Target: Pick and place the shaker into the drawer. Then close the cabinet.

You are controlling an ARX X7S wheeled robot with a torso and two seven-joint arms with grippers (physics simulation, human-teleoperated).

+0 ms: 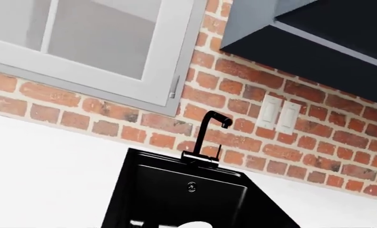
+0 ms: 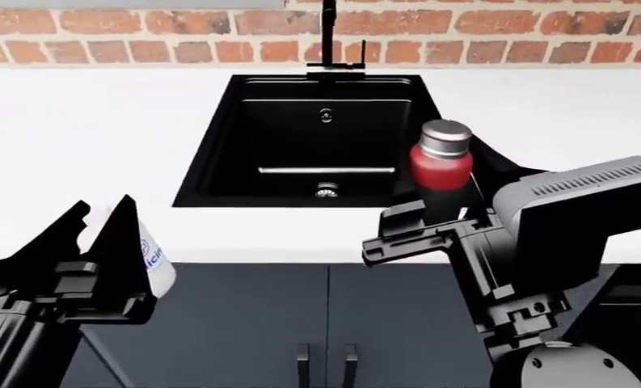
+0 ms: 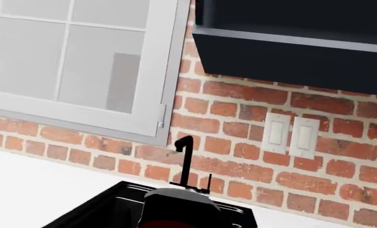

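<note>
- Brick wall backs a white countertop with a black sink set in it.
- Slate cabinet fronts below look shut; no open drawer in view.
- Right gripper holds the shaker upright, red body, grey cap up, over the sink's right edge.
- Left gripper holds a white medicine bottle between its fingers.
- Judgement: shaker must travel down and toward the cabinet; right arm carries it.
</note>
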